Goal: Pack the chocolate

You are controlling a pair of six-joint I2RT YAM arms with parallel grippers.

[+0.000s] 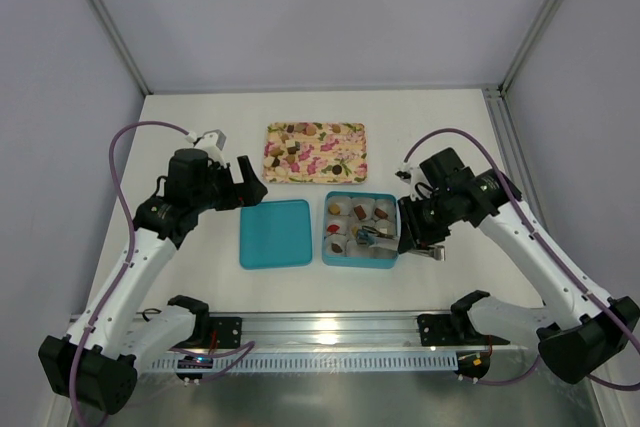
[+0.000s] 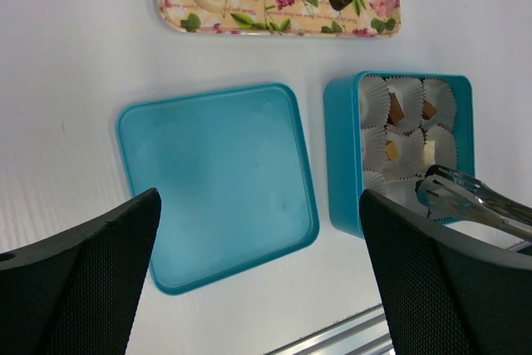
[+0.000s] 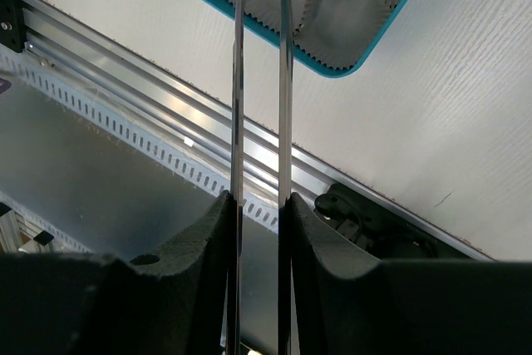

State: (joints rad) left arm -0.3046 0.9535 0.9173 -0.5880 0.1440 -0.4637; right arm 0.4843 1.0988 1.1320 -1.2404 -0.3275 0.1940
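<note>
Slim silver metal tongs (image 3: 238, 106) are being clenched between the black fingers of the right gripper (image 3: 259, 205). Their two arms are being pressed close together, and a small brown bit is being seen between their tips at the upper edge of the right wrist view, over a corner of the square teal plastic box (image 2: 342, 164). The tiny brown and cream chocolate pieces (image 1: 337, 211) are being shown in two places: several are being cradled in the white crinkled paper cups (image 2: 405, 89) inside the box, and others are being carried on the pink-and-cream flowered rectangular tray (image 1: 345, 137) farther back on the white desk (image 1: 440, 117). The flat teal square lid (image 2: 218, 184) is being seen lying just beside the box, on its left. The left gripper (image 1: 243, 184) is being held released and empty above the desk, near the lid.
</note>
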